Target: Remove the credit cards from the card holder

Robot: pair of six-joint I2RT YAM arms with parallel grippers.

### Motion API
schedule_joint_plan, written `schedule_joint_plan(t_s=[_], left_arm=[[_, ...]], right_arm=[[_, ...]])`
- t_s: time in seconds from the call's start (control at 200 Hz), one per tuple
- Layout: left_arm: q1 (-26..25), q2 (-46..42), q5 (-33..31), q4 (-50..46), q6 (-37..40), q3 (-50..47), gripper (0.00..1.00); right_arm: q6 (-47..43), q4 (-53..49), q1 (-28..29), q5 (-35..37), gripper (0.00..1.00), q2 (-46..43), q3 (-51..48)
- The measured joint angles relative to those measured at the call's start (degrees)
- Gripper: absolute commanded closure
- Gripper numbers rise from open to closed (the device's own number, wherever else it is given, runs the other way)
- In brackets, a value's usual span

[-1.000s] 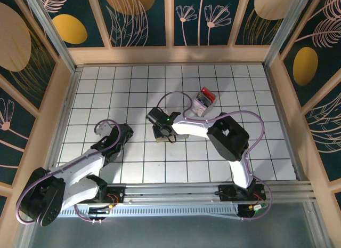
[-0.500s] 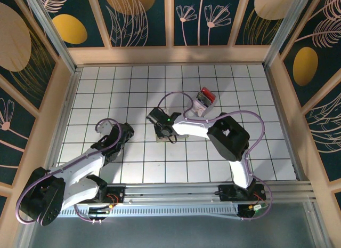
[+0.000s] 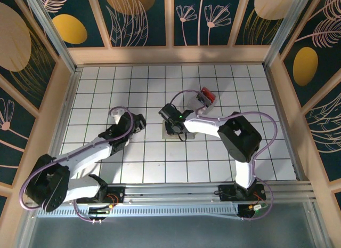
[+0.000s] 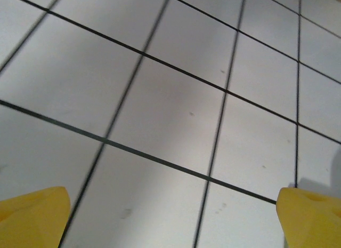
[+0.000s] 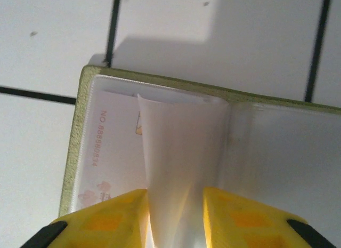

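**Tabletop.** The white-tiled tabletop (image 3: 106,88) was bounded on its far, left and right edges by a raised wooden rim (image 3: 170,56). A metal rail (image 3: 176,192) carrying both arm bases ran along the near edge.

**Card holder.** The card holder (image 3: 167,133) was found lying open and flat near the middle of the tabletop, directly under the right claw (image 3: 171,120). In the right wrist view, the yellow-green border of the holder (image 5: 277,152) was seen along its far and left edges, with bare tile beyond both. A card (image 5: 114,152) printed with a number was seated under the left clear pocket.

**Right claw.** The right claw (image 5: 175,216) was pressed onto one clear sleeve (image 5: 178,152). The sleeve was loose between the yellow fingers (image 5: 114,218) and lifted upright from the spine of the holder.

**Left claw.** The left claw (image 3: 137,121) was held just left of the holder, with about one tile of open surface between them. In the left wrist view, the left claw (image 4: 170,221) was spread wide, with bare tile between the fingers (image 4: 32,218).

**Box.** A small clear box with a red part lay beyond and to the right of the holder, apart from it and close beside the right forearm. Open tile was left along all three rims.
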Motion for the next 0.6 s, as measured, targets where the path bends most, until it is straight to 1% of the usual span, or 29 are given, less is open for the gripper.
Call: schedule_joint_plan(t_s=[0.165,0.305,0.4,0.601], left_arm=[[-3.74,7.17,-0.15,0.07,1.75,4.59,0.01],[-4.61,10.60,-0.13,0.07,2.73,6.82,0.01],[-4.61,11.30,-0.11,0.04,2.97,7.13,0.01],[-4.61,11.80,0.28,0.09,4.22,7.30,0.01]], right_arm=[[-0.02,-0.66,-0.24,1.86,0.64,-0.87,0.00],[0.00,-1.86,-0.26,4.35,0.64,-2.43,-0.17],[0.02,-2.01,-0.50,5.60,0.66,-3.39,-1.16],[0.15,-2.91,-2.08,6.99,0.75,-5.16,-4.31]])
